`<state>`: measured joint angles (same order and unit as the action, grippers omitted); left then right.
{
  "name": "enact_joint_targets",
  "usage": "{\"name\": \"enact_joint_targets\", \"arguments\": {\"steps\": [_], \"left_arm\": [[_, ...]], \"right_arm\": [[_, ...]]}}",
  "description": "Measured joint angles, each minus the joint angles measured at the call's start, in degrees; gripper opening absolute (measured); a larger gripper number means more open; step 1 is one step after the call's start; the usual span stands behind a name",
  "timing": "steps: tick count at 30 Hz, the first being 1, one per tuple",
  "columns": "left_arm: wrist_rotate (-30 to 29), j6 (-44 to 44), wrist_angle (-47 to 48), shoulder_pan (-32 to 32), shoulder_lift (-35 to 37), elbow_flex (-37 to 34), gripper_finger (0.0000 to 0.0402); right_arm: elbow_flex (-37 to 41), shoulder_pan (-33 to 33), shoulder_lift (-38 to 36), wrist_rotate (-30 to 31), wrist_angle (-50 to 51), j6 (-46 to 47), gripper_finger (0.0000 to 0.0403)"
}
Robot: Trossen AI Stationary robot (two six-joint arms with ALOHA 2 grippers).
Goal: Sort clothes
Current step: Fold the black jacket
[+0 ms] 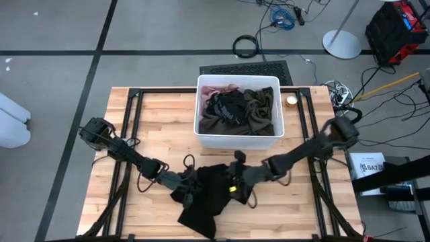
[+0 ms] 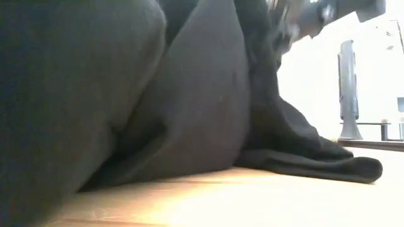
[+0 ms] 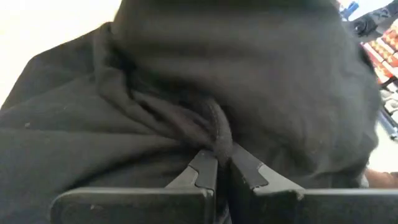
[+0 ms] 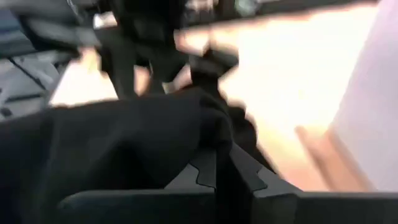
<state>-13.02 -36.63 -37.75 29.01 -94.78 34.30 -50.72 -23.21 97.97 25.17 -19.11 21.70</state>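
Note:
A black garment [image 1: 205, 195] hangs bunched between my two grippers near the table's front middle, its lower end [image 1: 195, 225] on the wood. My left gripper [image 1: 190, 183] is shut on its left side, my right gripper [image 1: 232, 180] shut on its right side. The white bin [image 1: 201, 121] stands at the far middle, with an olive-green garment [image 1: 259, 111], a black garment [image 1: 225, 107] and a bit of pink fabric [image 1: 215, 89] inside. In the low view the black garment [image 2: 189, 94] fills most of the picture, one flap [image 2: 328, 165] lying on the table. My left gripper pinches a gathered fold of the black garment [image 3: 214, 134] between its two fingertips [image 3: 202, 165], coming from the table's left, slanting slightly down. The cloth bunches into creases at the tips. My right gripper pinches a bunched edge of the same garment [image 4: 211, 134] between its fingertips [image 4: 205, 168], coming from the table's right, slanting down. The cloth drapes over and below the fingers.
A small round tan object [image 1: 291, 101] lies to the right of the bin. Black frame rails [image 1: 134, 134] run along the table's left and right sides. Bare wood lies at the front left [image 1: 121, 208] and front right [image 1: 302, 208].

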Motion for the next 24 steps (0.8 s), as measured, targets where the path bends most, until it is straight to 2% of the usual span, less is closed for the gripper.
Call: {"name": "enact_joint_targets", "arguments": {"steps": [6,10,12,15,21,24], "left_arm": [[2.0,0.4,1.6,-0.4,0.0,0.0,0.0018],[2.4,0.8,1.9,-0.6,-0.1,0.0,0.0018],[2.9,-0.5,2.7,-0.6,-0.1,0.0,0.0019],[7.3,-1.9,4.8,-0.6,0.2,0.0,0.0037],[20.8,-4.9,11.1,-1.1,2.9,0.0,0.0100],[23.0,-5.5,15.7,-1.3,6.1,0.0,0.0113]], "right_arm": [[-5.4,0.4,13.6,-1.1,-1.7,1.8,0.0000],[-11.7,0.7,19.6,-0.7,3.1,1.7,0.0000],[-14.5,0.6,21.0,-0.1,7.6,1.7,0.0000],[-17.1,0.5,21.6,0.8,13.4,1.7,0.0000],[-17.4,0.6,21.0,0.5,16.2,2.1,0.0000],[-17.4,0.6,21.0,0.4,16.4,2.1,0.0000]]}}
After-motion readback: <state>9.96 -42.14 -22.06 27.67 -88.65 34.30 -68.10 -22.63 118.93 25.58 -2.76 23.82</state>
